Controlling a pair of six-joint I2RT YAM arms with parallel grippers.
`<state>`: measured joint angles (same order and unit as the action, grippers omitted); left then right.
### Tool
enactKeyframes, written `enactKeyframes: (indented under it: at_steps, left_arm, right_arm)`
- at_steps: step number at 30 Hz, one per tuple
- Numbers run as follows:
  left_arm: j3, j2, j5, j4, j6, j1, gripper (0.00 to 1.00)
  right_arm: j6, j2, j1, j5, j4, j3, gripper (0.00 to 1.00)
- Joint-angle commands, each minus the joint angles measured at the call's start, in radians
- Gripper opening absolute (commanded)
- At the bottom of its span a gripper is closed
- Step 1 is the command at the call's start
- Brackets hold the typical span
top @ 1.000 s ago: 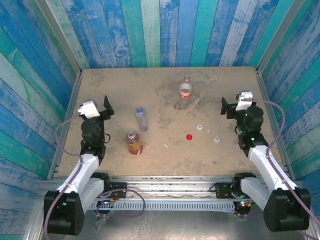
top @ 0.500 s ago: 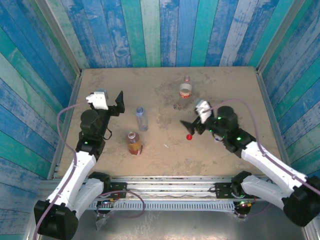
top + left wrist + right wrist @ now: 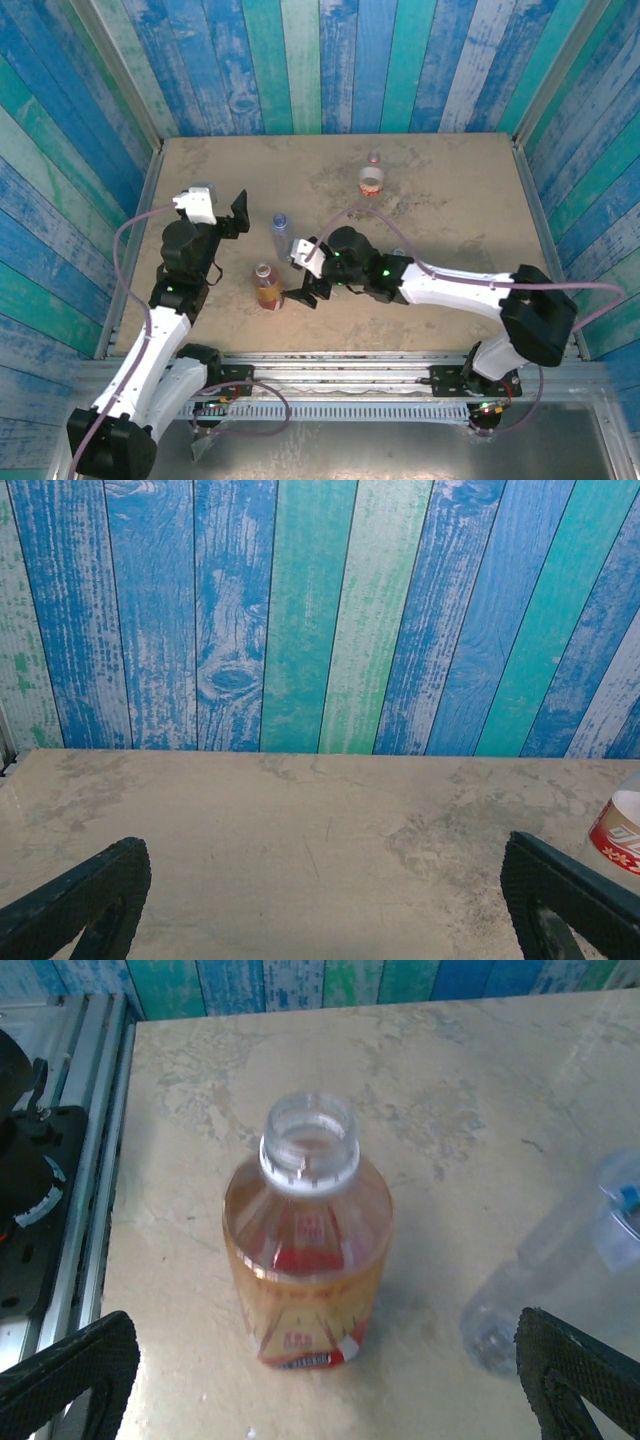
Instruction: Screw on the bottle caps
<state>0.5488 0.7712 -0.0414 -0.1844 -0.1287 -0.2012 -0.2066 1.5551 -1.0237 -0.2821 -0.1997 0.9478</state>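
Observation:
Three uncapped bottles stand on the sandy table point(image 3: 450, 190). The amber bottle point(image 3: 266, 285) with the orange label is front left, and my right gripper point(image 3: 298, 272) hovers open just to its right. In the right wrist view the amber bottle point(image 3: 308, 1260) stands upright between the spread fingers point(image 3: 75, 1370), untouched. The clear bluish bottle point(image 3: 283, 235) is behind it, also seen as point(image 3: 560, 1280). Further back is the red-white label bottle point(image 3: 372, 180). My left gripper point(image 3: 230, 213) is open above the table's left side, with that bottle point(image 3: 620, 830) at its view's right edge. My right arm hides the bottle caps.
Blue and green plank walls point(image 3: 320, 60) close in the table on three sides. A metal rail point(image 3: 95, 1160) and black hardware point(image 3: 25, 1190) run along the table edge beside the amber bottle. My right arm point(image 3: 450, 285) stretches across the table's front middle.
My right arm has swung far left across the table, from the right side to beside the amber bottle. My left gripper rose slightly and turned toward the back wall.

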Motion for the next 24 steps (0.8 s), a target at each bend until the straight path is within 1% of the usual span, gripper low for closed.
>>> enactKeyframes:
  at_steps: [1,9,13,18,22,24]
  left_arm:
    - [-0.010,-0.015,-0.008,0.032,0.001,-0.004,0.94]
    - [-0.004,0.010,-0.015,0.038,0.006,-0.004,0.94]
    - [-0.003,0.009,-0.015,0.048,0.008,-0.003,0.94]
    - [-0.007,0.001,-0.023,0.048,0.008,-0.003,0.94]
    - [-0.007,0.017,-0.022,0.036,0.010,-0.003,0.94]
    - [0.002,0.028,-0.016,0.044,0.009,-0.004,0.94]
  right_arm:
    - [-0.004,0.060,-0.012,-0.016,-0.031,0.056,1.00]
    - [-0.036,0.191,-0.024,-0.106,-0.014,0.161,0.99]
    - [-0.024,0.245,-0.028,-0.125,-0.016,0.200,0.95]
    - [-0.011,0.291,-0.029,-0.129,-0.020,0.229,0.83]
    - [-0.010,0.305,-0.029,-0.132,-0.017,0.240,0.68]
    - [-0.010,0.304,-0.029,-0.133,-0.014,0.242,0.63]
